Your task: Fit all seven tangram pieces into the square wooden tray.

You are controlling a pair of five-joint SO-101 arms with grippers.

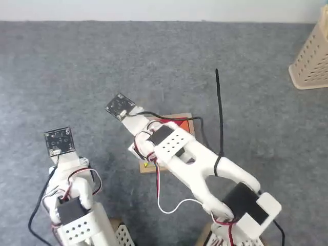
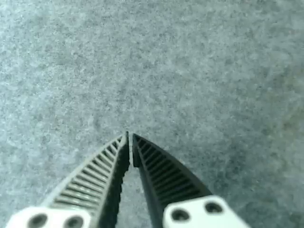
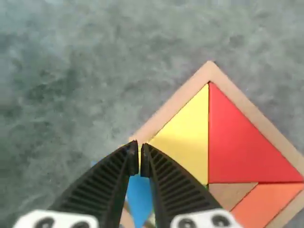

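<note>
The square wooden tray (image 3: 178,97) lies on grey carpet and holds a yellow triangle (image 3: 187,135), a red triangle (image 3: 242,142), an orange piece (image 3: 266,199), a brown patch (image 3: 232,192) and a blue piece (image 3: 140,197). My right gripper (image 3: 138,148) is shut with nothing in it. Its tips hang over the tray's rim beside the yellow triangle. From above, the right arm covers most of the tray (image 1: 187,119); a strip of red piece (image 1: 179,123) shows. My left gripper (image 2: 129,138) is shut and empty over bare carpet, well to the left of the tray.
A beige perforated basket (image 1: 312,56) stands at the far right edge. A black cable (image 1: 219,102) rises from the right arm past the tray. Open carpet lies beyond and to the left of the tray.
</note>
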